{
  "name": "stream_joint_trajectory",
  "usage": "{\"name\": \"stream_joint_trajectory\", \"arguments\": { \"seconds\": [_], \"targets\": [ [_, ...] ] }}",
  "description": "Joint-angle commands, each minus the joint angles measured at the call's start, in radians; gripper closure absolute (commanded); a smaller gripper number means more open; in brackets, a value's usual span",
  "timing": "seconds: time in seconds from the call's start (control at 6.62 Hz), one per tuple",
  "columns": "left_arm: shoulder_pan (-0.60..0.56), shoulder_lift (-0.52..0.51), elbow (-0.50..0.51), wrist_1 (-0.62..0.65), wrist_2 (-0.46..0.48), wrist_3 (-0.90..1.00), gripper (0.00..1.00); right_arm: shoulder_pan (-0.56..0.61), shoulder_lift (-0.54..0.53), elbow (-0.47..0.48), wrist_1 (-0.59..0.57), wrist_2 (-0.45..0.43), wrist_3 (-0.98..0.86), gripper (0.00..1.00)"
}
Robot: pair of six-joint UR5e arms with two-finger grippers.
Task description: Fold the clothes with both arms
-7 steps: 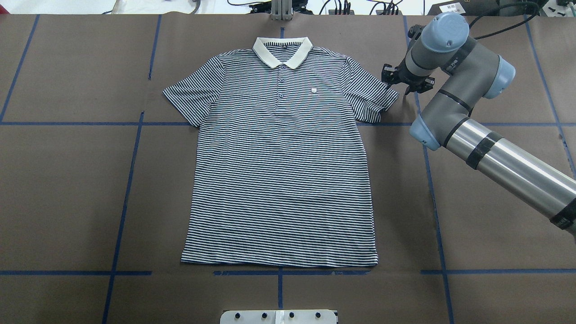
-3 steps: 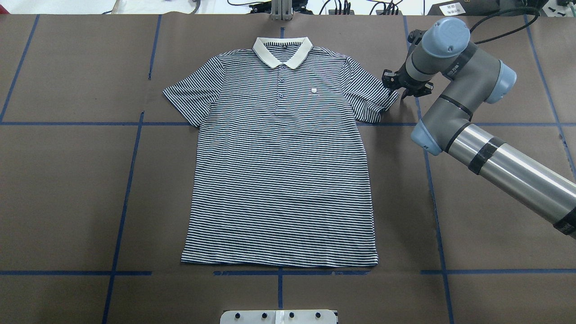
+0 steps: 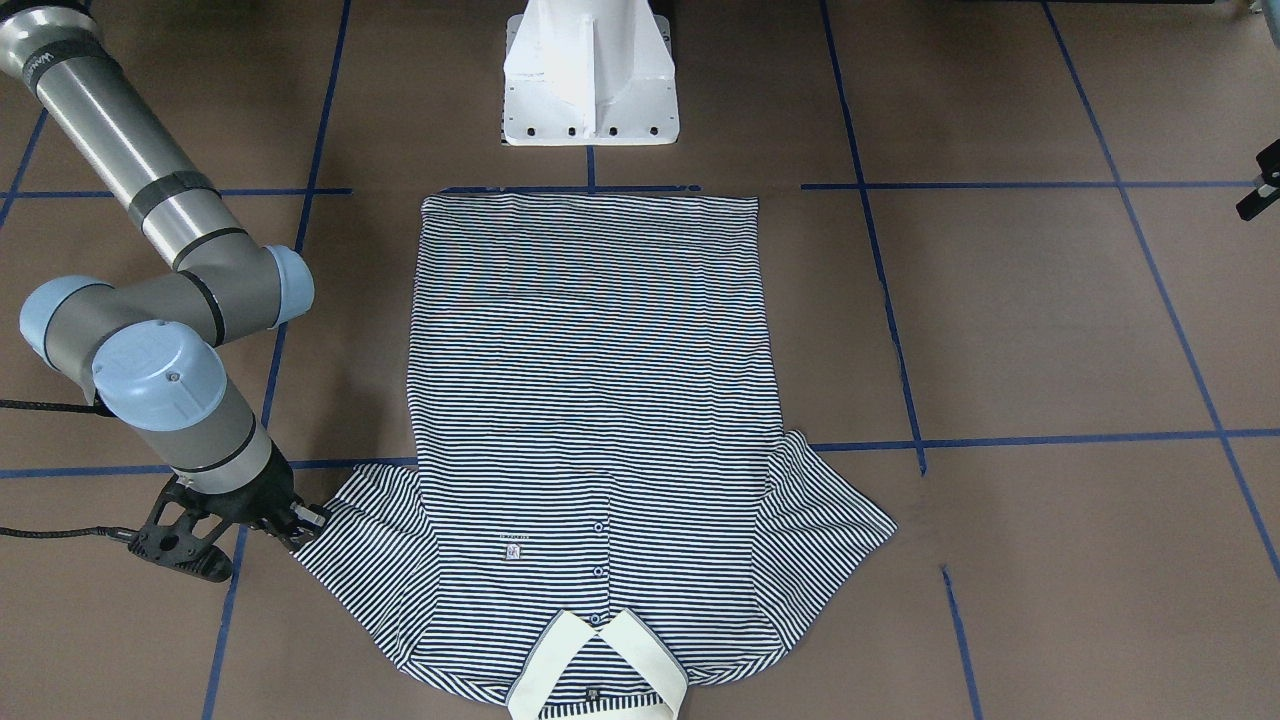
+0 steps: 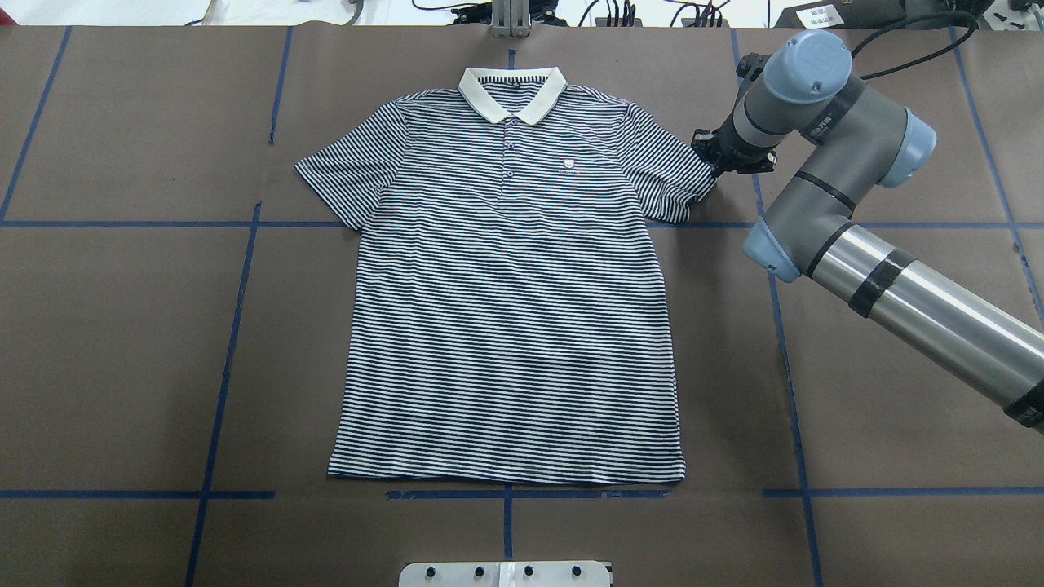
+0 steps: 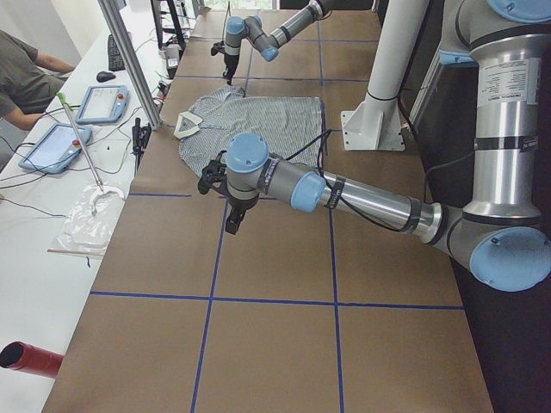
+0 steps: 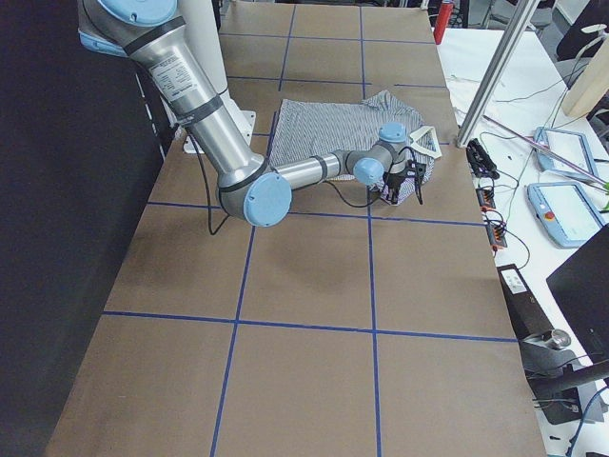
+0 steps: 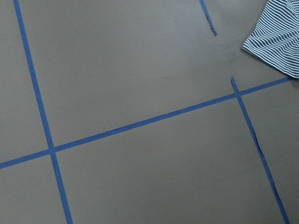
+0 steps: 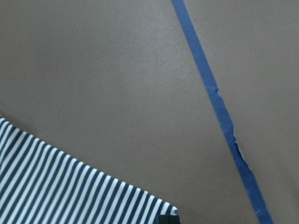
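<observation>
Where one sleeve of the shirt (image 4: 506, 310) ends, the right gripper (image 4: 718, 165) is pinched together on the hem corner. Shirt: thin-striped knit, cream collar (image 4: 477, 98), flat and smooth on the brown table (image 4: 122, 342). Left gripper (image 5: 233, 221): over bare table, well apart; wide open.

The right arm (image 4: 922, 302) was a silver tube with black bands, grey joints and round light blue caps. A black cable (image 3: 40, 406) ran off the left edge, and the white base (image 3: 590, 70) stood at top centre.
</observation>
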Motion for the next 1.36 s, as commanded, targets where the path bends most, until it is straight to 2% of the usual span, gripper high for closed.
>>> {"name": "stream_joint_trajectory", "arguments": {
  "seconds": [0.0, 0.15, 0.3, 0.45, 0.6, 0.91, 1.06, 1.21],
  "targets": [
    [0.001, 0.001, -0.004, 0.002, 0.000, 0.000, 0.00, -0.026, 0.015, 0.060, -0.052, 0.017, 0.016, 1.00],
    [0.001, 0.001, -0.004, 0.002, 0.000, 0.000, 0.00, -0.029, 0.065, 0.085, -0.084, 0.017, 0.042, 1.00],
    [-0.001, 0.001, -0.007, 0.002, -0.002, 0.000, 0.00, -0.053, 0.166, 0.070, -0.143, 0.012, 0.121, 1.00],
    [-0.002, 0.003, -0.007, 0.002, -0.002, 0.000, 0.00, -0.091, 0.256, -0.006, -0.147, -0.006, 0.201, 1.00],
    [-0.001, 0.003, -0.006, 0.001, -0.002, 0.001, 0.00, -0.127, 0.349, -0.110, -0.136, -0.093, 0.234, 1.00],
    [-0.001, 0.001, -0.004, -0.001, -0.002, 0.001, 0.00, -0.141, 0.421, -0.255, -0.051, -0.138, 0.236, 1.00],
    [0.001, -0.002, -0.006, -0.010, -0.017, -0.035, 0.00, -0.145, 0.420, -0.269, -0.017, -0.170, 0.236, 0.87],
    [0.007, -0.025, 0.008, -0.031, -0.026, -0.095, 0.00, -0.147, 0.414, -0.275, -0.011, -0.222, 0.225, 0.01]
  ]
}}
